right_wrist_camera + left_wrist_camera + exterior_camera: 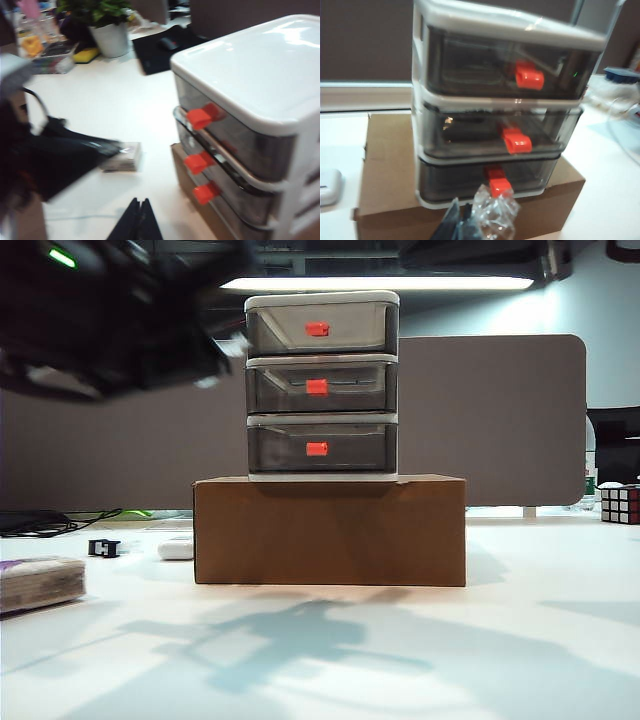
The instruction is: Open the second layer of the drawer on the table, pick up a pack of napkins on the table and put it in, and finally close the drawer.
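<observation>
My right end effector [136,220] hangs above the white surface [115,110], its two dark fingers pressed together. Beside it stands the drawer [260,125], the top and bottom layers shut, the second layer [220,170] slightly open and showing its red-orange handle. The pack of napkins [122,157] lies on the surface, partly hidden behind my blurred left arm [55,160]. A potted plant [107,25] stands far off.

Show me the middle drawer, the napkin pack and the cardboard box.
middle drawer [345,390], exterior view, grey front panel.
napkin pack [40,583], exterior view, side face.
cardboard box [330,532], exterior view, front face.
</observation>
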Available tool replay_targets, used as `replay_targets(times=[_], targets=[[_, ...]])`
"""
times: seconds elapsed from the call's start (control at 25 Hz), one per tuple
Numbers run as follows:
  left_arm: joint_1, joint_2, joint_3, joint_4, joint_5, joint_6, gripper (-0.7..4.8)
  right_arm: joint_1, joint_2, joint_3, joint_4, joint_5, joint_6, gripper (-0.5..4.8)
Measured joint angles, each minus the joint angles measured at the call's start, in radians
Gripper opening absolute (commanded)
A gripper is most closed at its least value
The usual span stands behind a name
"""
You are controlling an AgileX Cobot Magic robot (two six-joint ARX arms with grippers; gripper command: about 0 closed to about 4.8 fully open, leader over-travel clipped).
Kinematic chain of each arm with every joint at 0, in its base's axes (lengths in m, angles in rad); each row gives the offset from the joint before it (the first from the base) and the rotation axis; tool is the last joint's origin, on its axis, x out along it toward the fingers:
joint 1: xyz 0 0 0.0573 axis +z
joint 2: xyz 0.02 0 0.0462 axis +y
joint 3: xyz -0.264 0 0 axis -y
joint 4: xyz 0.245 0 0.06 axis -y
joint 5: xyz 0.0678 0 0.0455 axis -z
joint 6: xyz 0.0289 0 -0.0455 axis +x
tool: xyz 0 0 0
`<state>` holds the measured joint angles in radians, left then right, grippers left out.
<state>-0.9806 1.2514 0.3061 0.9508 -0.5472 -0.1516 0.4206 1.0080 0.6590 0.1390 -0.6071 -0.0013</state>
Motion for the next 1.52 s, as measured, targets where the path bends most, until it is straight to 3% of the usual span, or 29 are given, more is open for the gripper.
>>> replay_targets(times=[0.16,0.24,0.48,0.52,0.56,0.68,0.84,1.44,1.52], targets=[[-0.102,0.246,0.102,0.169,-0.197,0.05,-0.06,-0.001,0.065,0.063,-0.034,-0.079,-0.012,-0.05],[-0.123,0.322,0.142,0.224,-0.243,0.07,-0.06,-0.001,0.08,0.073,-0.037,-0.093,-0.028,-0.05],[-0.148,0.449,0.238,0.259,-0.27,0.087,0.03,-0.001,0.091,0.073,-0.05,-0.103,-0.057,-0.05],[-0.148,0.456,0.249,0.26,-0.274,0.088,0.63,-0.001,0.091,0.073,-0.05,-0.103,-0.06,-0.05],[-0.143,0.462,0.26,0.265,-0.283,0.088,0.87,-0.001,0.092,0.073,-0.051,-0.103,-0.071,-0.05],[-0.143,0.463,0.269,0.266,-0.314,0.095,0.95,-0.001,0.093,0.073,-0.051,-0.103,-0.076,-0.05],[-0.141,0.463,0.277,0.257,-0.327,0.095,1.82,-0.001,0.093,0.073,-0.05,-0.103,-0.08,-0.05],[-0.109,0.465,0.356,0.126,-0.405,0.114,1.87,-0.001,0.094,0.073,-0.053,-0.103,-0.098,-0.05],[-0.097,0.465,0.356,0.129,-0.373,0.113,1.87,-0.001,0.095,0.073,-0.058,-0.103,-0.101,-0.05]])
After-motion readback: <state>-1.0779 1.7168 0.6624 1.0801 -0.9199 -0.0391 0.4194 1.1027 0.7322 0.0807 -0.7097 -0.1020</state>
